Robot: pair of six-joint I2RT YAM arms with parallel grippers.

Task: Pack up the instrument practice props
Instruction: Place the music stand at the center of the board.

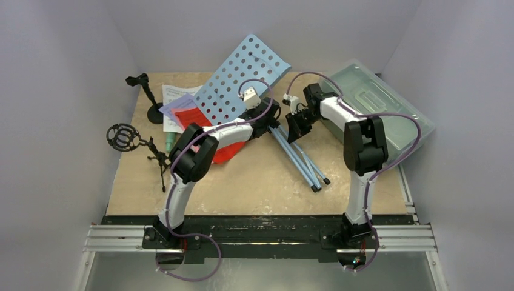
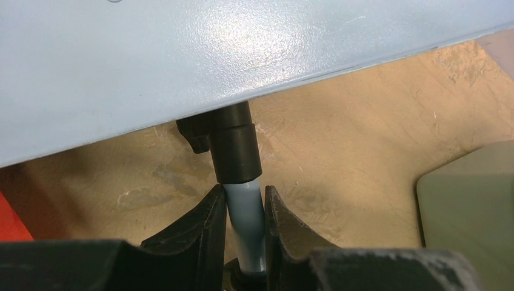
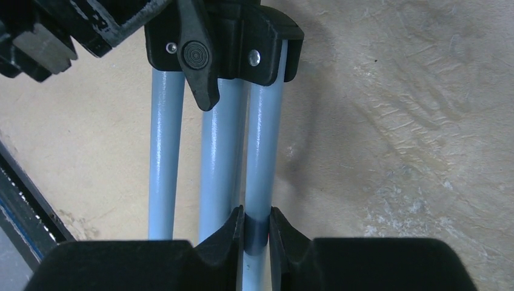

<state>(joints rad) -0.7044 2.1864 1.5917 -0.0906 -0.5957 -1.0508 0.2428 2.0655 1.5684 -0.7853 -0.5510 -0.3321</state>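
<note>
L claw (image 2: 243,203): clenched on pale-blue round stem tube (image 2: 245,233) of light-blue perforated metal music rack (image 1: 242,76); black plastic collar (image 2: 236,148) at 12 o'clock, just past tips.
R claw (image 3: 256,219): clenched on rightmost of 3 pale-blue tripod legs (image 3: 165,151); black plastic hub (image 3: 242,36) at 12 o'clock.
Rack panel: top view, 11 o'clock of L claw.
Legs: run to 5 o'clock of R claw, on beige table (image 1: 254,182).
Box: translucent grey-green plastic box (image 1: 394,115), 3 o'clock of R claw, near.

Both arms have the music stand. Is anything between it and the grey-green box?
Nothing lies on the table between the music stand and the box; only the right arm, whose fingers clamp a leg, crosses that gap. The box seems to have its lid off, which would allow loading.
</note>
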